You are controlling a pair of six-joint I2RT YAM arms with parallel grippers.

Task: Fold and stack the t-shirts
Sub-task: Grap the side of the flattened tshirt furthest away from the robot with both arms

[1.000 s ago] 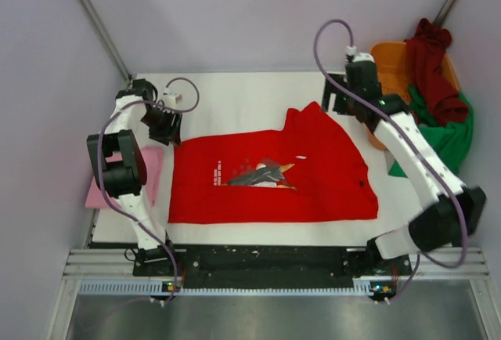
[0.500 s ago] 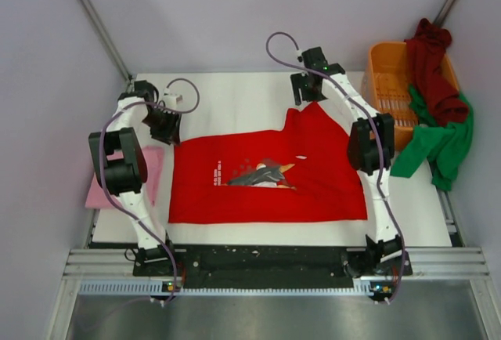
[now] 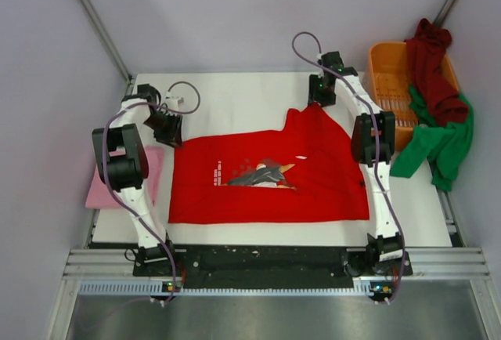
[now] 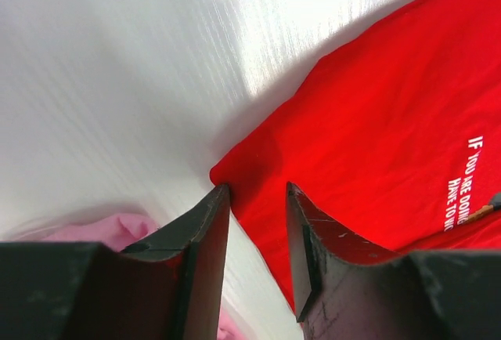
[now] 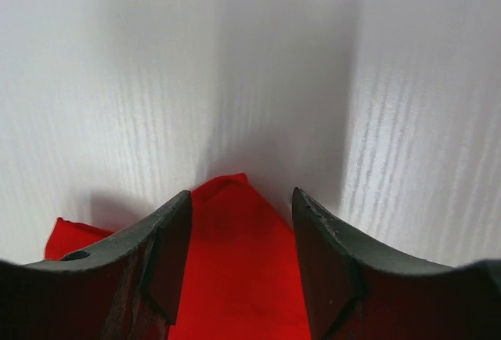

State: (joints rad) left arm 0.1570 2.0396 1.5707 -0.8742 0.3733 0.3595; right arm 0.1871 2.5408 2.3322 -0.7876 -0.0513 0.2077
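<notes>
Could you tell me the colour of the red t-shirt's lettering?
White lettering, clearest in left wrist view.

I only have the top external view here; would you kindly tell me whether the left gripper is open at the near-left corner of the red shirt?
Observer: Yes, but at the far-left corner. The left gripper is open, and the corner of the red t-shirt lies at its fingertips, not pinched.
Operator: Thank you. And how does the right one stand?
Observer: The right gripper is open too. The shirt's far pointed tip sits in the gap between its fingers, ungripped.
</notes>
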